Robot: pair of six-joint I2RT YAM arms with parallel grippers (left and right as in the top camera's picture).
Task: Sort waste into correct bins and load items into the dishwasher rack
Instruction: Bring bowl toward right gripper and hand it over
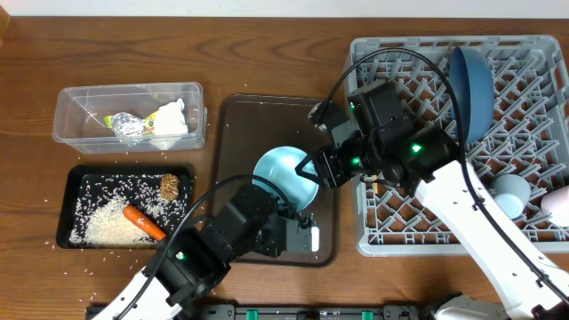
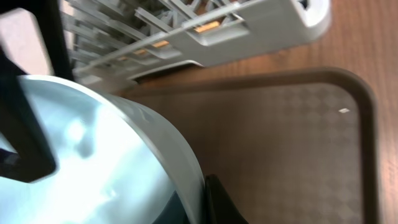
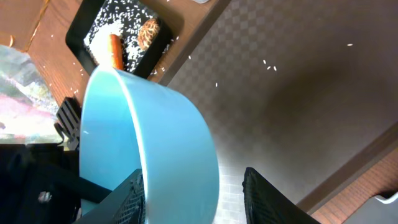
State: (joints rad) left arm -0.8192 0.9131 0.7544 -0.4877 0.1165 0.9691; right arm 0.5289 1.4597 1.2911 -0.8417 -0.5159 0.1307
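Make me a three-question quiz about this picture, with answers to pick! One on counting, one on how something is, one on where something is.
1. How many cups are in the rack? A two; B one; C five.
2. How is the blue plate? A lying flat; B upright on edge; C broken.
3. Where is the carrot? A in the rack; B on the blue plate; C in the black tray.
Answers: 1 A, a light-blue cup and a pink cup sit there. 2 B, it stands in the rack. 3 C, it lies among the rice.
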